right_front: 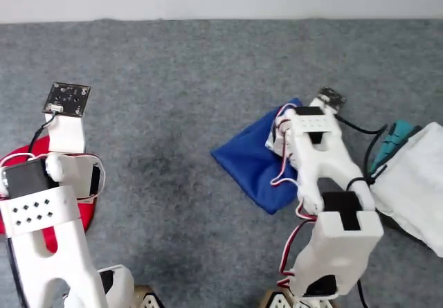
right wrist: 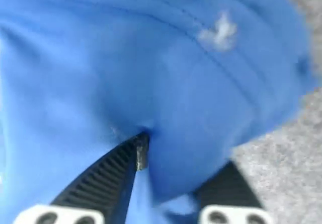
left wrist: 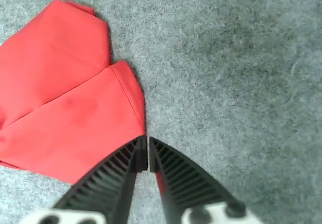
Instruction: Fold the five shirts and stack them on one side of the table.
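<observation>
Right now the left pincer has its fingers pressed together, tips at the hem of the red shirt. That shirt spreads flat on the grey worktop, ahead of the tips and off to one side, and a sliver of red shows between the fingers. The right pincer is closing on a bunched fold of the blue shirt, with cloth bulging between its fingers and beyond them. On that arm's far side from the left pincer lie a white shirt and a teal shirt.
</observation>
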Controlling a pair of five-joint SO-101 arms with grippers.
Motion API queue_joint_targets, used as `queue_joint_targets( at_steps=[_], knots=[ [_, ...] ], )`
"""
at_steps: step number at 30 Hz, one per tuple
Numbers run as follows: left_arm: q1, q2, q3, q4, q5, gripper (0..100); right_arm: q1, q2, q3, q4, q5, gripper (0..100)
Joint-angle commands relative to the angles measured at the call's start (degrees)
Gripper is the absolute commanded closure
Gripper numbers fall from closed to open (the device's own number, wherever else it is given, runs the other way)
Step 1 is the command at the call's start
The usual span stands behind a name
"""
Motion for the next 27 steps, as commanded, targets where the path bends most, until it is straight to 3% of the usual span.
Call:
queue_joint_targets(
  at_steps=[1, 17, 27],
  knots=[
    [-0.3, -1.3, -0.2, 0.4, -0.4, 99, 1.6, -1.1, -3.3, 3.7, 4.1, 98.6],
    [-0.3, -1.2, -0.2, 0.4, -0.4, 99, 7.0, -36.4, -4.8, 17.6, 28.1, 99.0],
    [-0.3, -1.2, -0.2, 0.4, -0.4, 99, 23.5, -48.0, -4.8, 19.6, 42.6, 99.0]
  ],
)
